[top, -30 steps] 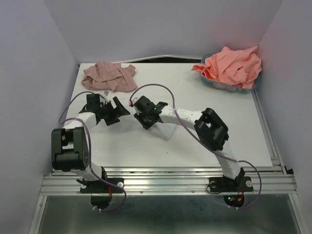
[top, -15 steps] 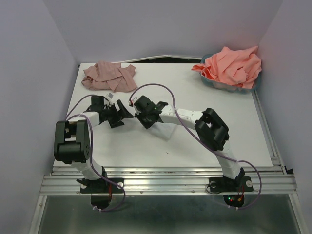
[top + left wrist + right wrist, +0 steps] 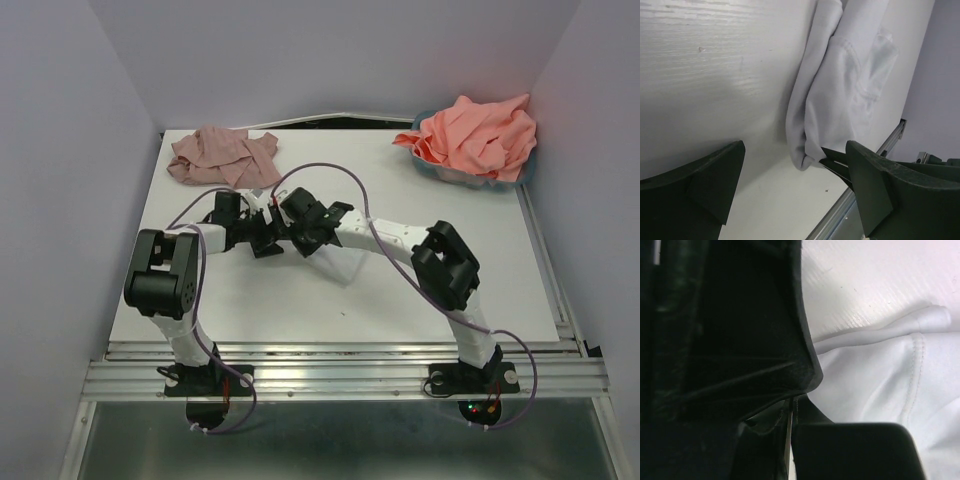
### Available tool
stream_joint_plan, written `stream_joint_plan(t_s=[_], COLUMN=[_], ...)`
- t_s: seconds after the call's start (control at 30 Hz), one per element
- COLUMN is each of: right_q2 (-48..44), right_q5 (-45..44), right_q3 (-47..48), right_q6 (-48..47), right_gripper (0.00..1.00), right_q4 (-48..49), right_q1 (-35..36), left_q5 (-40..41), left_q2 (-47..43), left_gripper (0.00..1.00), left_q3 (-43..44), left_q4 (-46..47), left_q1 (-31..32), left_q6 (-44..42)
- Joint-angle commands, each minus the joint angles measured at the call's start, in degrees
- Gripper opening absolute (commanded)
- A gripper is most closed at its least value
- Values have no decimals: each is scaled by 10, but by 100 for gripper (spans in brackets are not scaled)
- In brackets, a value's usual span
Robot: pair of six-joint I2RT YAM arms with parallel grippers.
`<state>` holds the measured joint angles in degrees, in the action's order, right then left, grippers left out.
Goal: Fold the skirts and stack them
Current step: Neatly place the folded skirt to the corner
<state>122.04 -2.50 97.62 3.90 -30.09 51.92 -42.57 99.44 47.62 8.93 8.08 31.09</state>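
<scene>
Now your right gripper (image 3: 791,409) is clamped on a corner of the white skirt (image 3: 840,90), while your left gripper (image 3: 795,175) stands wide open, that corner between its fingers.

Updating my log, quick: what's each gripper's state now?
Left gripper: open, holding nothing.
Right gripper: shut on the pale white soft cloth skirt.
</scene>
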Motion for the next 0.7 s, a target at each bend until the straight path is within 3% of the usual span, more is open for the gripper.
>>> stream_joint_plan(t_s=[0.0, 0.33, 0.67], right_q2=[-42, -50, -56], right_q5=[14, 0, -33], right_q3=[-8, -24, -34], right_q6=[8, 30, 43], right_gripper=[1, 1, 1], right_q4=[19, 33, 73], right_q1=[7, 2, -3], left_q5=[-9, -50, -84], left_q2=[38, 75, 125], left_gripper=[96, 95, 86], left_q3=[-10, -16, -14], left_q4=[18, 84, 115], left_q1=[18, 29, 51], left_q6=[29, 96, 128])
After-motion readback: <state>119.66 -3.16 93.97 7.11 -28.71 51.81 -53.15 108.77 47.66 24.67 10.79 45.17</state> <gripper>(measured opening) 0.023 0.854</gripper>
